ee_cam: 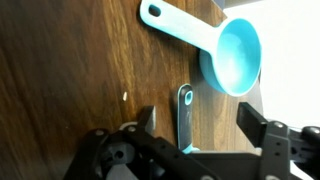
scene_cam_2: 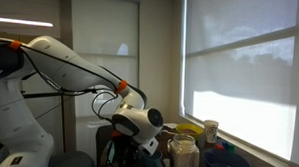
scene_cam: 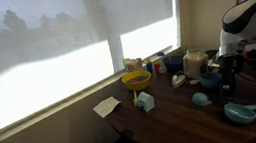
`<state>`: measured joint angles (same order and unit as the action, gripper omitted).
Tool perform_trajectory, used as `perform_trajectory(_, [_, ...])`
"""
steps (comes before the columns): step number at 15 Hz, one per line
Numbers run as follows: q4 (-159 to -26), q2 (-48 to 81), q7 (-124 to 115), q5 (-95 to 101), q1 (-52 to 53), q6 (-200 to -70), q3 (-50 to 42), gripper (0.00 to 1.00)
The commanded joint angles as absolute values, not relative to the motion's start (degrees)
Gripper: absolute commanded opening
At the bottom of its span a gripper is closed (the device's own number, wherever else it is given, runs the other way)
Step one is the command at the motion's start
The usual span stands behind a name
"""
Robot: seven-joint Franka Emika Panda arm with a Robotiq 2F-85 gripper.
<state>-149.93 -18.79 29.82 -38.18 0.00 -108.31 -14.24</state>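
Your gripper (ee_cam: 198, 120) is apart, one jaw on either side of the small teal handle (ee_cam: 185, 108) lying flat on the bench (ee_cam: 60, 70). Nothing is clamped or lifted yet. Beyond it, the large teal scoop (ee_cam: 228, 52) lies untouched.

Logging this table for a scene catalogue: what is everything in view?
scoop: one, turquoise, on the table ahead of the gripper
small tool: one, turquoise, flat on the table between the fingers
bowls: two, one yellow and one dark blue, by the window
jar: one, clear, pale contents
box: one, pale teal, near the table edge
paper: one, white, beside the box
table: one, dark wood
arm: one, white
gripper: one, black, open
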Motion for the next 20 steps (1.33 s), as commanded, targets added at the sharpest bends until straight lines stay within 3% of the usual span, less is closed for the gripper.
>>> perform_trajectory(1, [-149.4,-16.5,31.0,-40.7,-0.7,-106.0,-13.1,0.85])
perform_trajectory(3, [-149.3,-15.9,30.5,-40.7,-0.9,-106.1,-12.6,0.84])
perform_trajectory(4, [-149.1,-15.6,30.5,-40.8,-0.9,-106.1,-12.5,0.77])
perform_trajectory(6, [-149.0,-15.5,30.2,-40.7,-1.1,-106.5,-12.3,0.53])
perform_trajectory(8, [-149.0,-15.4,30.1,-40.8,-1.2,-106.5,-12.3,0.39])
perform_trajectory(14, [-148.8,-14.4,29.7,-40.5,-1.7,-106.8,-11.9,0.19])
perform_trajectory(16, [-148.8,-14.5,29.5,-40.3,-1.9,-106.9,-11.8,0.01])
perform_trajectory(20, [-148.6,-15.7,28.6,-38.8,-2.1,-107.4,-11.2,0.02])
